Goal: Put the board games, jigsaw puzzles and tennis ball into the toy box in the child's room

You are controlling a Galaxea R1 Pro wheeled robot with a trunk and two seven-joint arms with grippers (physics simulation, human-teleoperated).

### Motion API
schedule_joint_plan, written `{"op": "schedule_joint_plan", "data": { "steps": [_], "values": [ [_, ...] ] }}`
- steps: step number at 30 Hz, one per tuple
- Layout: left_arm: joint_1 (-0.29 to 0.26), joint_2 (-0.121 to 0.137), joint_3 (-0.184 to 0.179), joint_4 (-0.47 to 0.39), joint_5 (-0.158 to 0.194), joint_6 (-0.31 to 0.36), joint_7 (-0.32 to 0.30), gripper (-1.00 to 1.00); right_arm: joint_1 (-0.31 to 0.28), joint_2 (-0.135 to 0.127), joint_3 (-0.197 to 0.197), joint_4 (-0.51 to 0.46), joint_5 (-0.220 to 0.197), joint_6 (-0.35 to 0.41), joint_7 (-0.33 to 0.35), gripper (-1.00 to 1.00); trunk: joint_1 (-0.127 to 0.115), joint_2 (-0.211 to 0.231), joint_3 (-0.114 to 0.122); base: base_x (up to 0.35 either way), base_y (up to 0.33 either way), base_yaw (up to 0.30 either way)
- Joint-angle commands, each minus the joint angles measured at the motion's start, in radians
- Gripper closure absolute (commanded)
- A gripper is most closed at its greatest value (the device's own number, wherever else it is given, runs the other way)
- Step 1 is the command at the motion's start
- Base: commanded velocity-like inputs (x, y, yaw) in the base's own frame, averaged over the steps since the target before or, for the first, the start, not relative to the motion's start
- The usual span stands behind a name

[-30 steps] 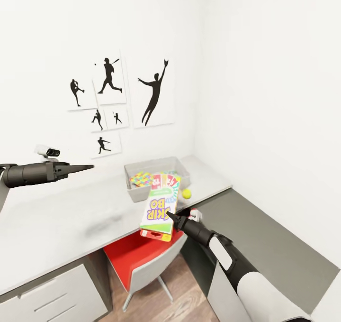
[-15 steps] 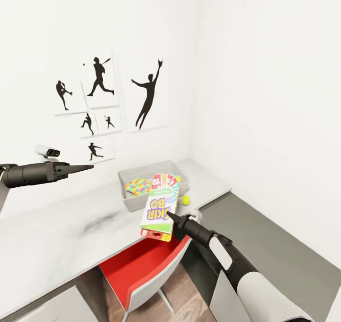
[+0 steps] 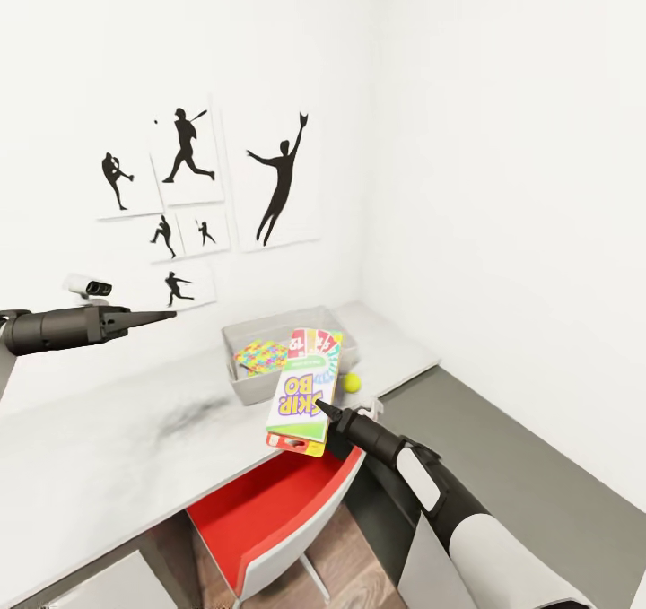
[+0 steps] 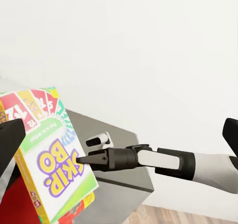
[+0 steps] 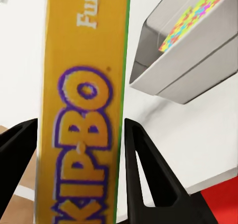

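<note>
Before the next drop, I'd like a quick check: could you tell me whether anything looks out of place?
Only the small yellow-green tennis ball: it lies on the pale grey-white table beside the shallow light-grey toy box, not inside. The right gripper holds the white-red-yellow Skip-Bo board game tilted above the table edge.

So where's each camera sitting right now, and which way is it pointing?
Head view: on the robot's head, looking down at the long pale grey-white table; both arms show.
Left wrist view: near the left claw, facing the right claw.
Right wrist view: along the right claw's black fingers, toward the shallow light-grey toy box.
All three views share the white-red-yellow Skip-Bo game box.
</note>
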Motion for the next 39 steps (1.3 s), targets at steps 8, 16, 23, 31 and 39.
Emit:
{"op": "schedule_joint_plan", "data": {
  "steps": [8,16,23,31,39],
  "values": [
    [-0.001,0.000,0.000,0.000,0.001,0.009,-0.003,-1.00,-0.001,0.000,0.000,0.000,-0.011,0.009,0.001,1.00,0.001,-0.002,0.000,0.120,0.020,0.187],
    [-0.001,0.000,0.000,0.000,0.001,0.008,-0.003,-1.00,-0.001,0.000,0.000,0.000,-0.011,0.009,0.001,1.00,0.001,-0.002,0.001,0.121,0.002,0.019],
    [-0.001,0.000,0.001,0.000,0.001,0.008,-0.003,-1.00,-0.001,0.000,0.000,0.000,-0.011,0.009,0.001,1.00,0.001,-0.002,0.001,0.122,0.029,0.001],
    [0.000,0.000,0.000,0.000,0.001,0.008,-0.003,-1.00,-0.001,0.000,0.000,0.000,-0.011,0.009,0.001,1.00,0.001,-0.002,0.001,0.097,0.031,0.000],
    [0.001,0.000,0.001,0.000,0.001,0.008,-0.003,-1.00,-0.001,0.000,0.000,0.000,-0.011,0.009,0.001,1.00,0.001,-0.002,0.001,0.092,0.037,0.000]
  ]
}}
